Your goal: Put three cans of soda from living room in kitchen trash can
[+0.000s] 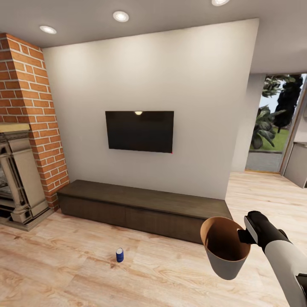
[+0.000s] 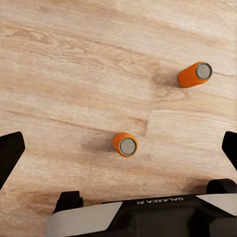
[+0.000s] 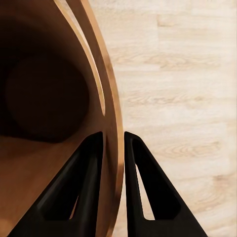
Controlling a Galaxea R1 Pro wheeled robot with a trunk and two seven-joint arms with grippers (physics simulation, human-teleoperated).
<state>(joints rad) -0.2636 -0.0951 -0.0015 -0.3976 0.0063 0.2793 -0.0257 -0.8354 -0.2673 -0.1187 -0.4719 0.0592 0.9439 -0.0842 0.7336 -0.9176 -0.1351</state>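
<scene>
Wall: plain white wall [image 1: 192, 85], facing the camera.
Screen: large black flat TV [image 1: 139, 131], mounted on the wall, above the cabinet.
Cabinet: long low dark-wood cabinet [image 1: 140, 209], standing against the wall.
Column: red brick column [image 1: 32, 111], left of the cabinet.
Fireplace: beige stone fireplace surround [image 1: 19, 179], just beside the column.
Ceiling: round recessed ceiling lights [image 1: 120, 16], lit.
Opening: tall glass opening with green plants outside [image 1: 277, 123], at far right.

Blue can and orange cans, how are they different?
The blue can is dark blue with a white band; the orange cans are plain orange. The blue can stands alone before the cabinet; the orange cans stand as a pair. All stand upright on the wood floor.
</scene>
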